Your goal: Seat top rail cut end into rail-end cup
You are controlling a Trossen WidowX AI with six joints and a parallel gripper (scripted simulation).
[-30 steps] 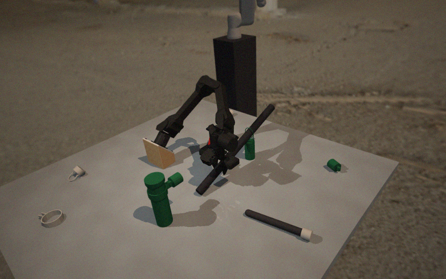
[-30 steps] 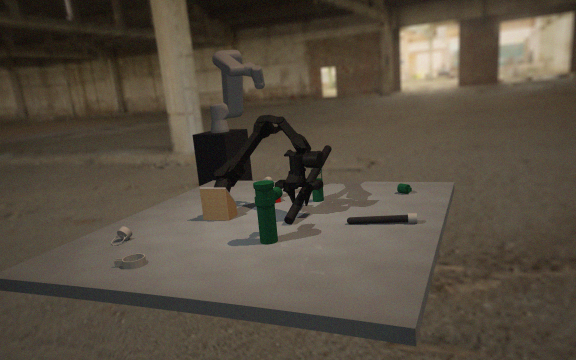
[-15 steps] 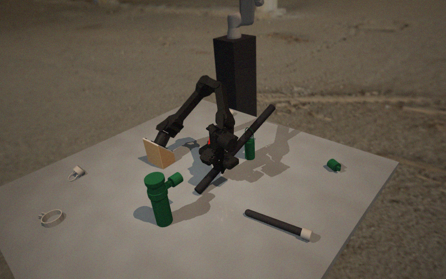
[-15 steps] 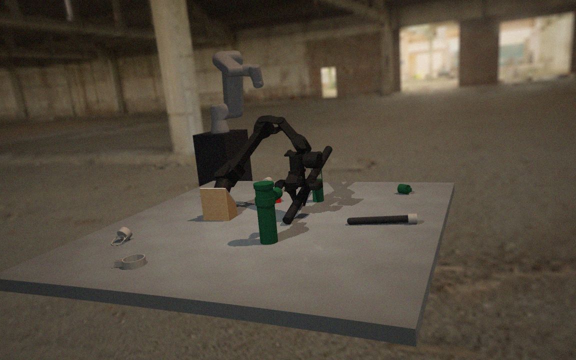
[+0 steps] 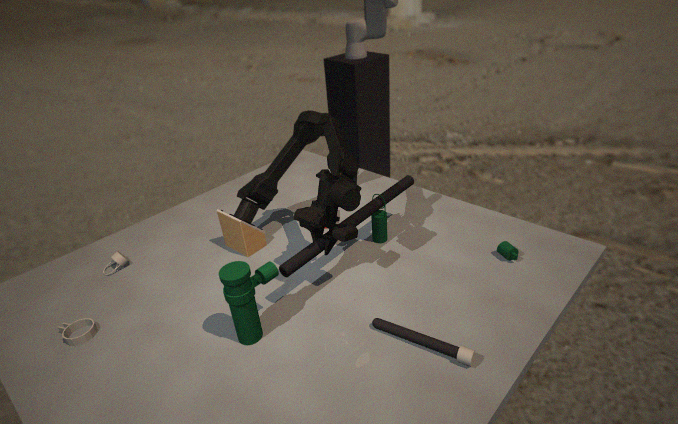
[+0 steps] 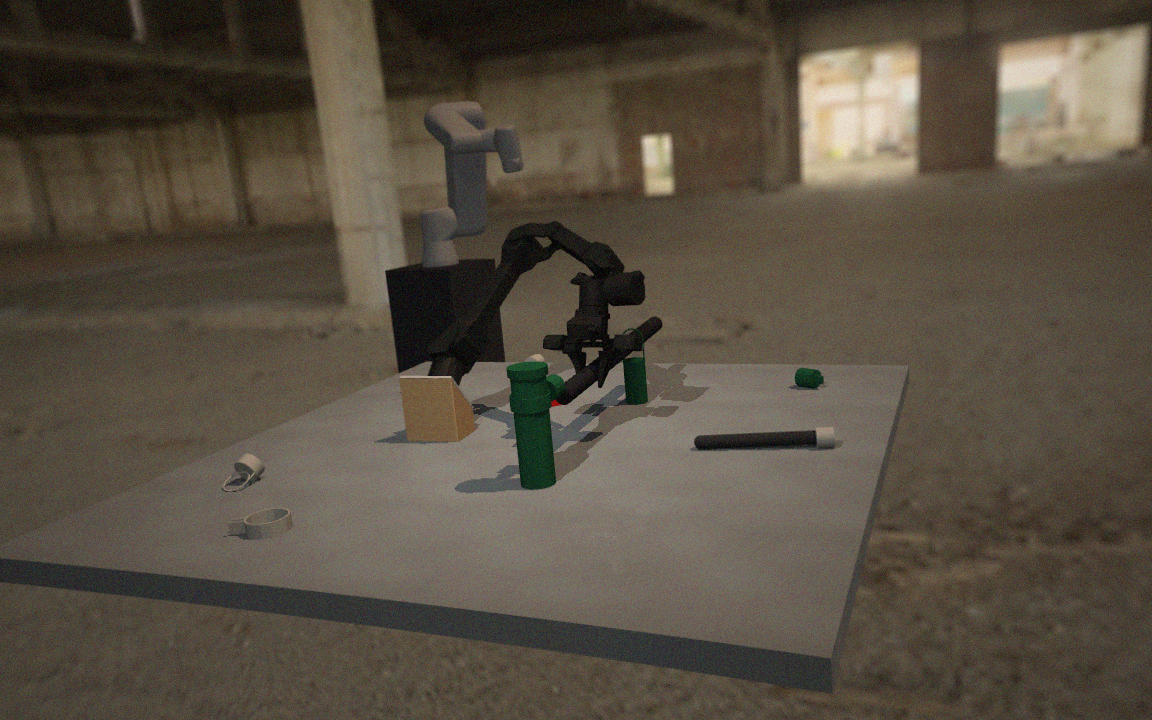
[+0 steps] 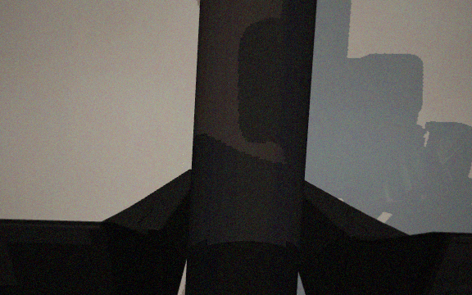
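The dark rail [image 5: 354, 220] [image 6: 638, 334] [image 7: 250, 184] is gripped between the fingers [image 5: 327, 240] [image 6: 591, 365], which are closed partway, one against each side of it. Toward its far right end, the rail is passed through the loop cap [image 5: 384, 206] [image 6: 635, 333] on the small green post [image 5: 379, 227] [image 6: 635, 382]. Its near left end is held up off the counter [image 5: 304, 379] [image 6: 437, 573], close to the rail-end cup [image 5: 267, 272] [image 6: 555, 386], and in the top view a gap is seen between them. The cup is carried by the brace band [image 5: 239, 296] [image 6: 533, 401], set high on the big green post [image 5: 246, 321] [image 6: 535, 452], just below the post cap [image 5: 234, 271] [image 6: 527, 370]. At right on the counter, a shorter dark rod [image 5: 415, 335] [image 6: 755, 439] is laid, tipped with a pale cap [image 5: 465, 355] [image 6: 824, 437].
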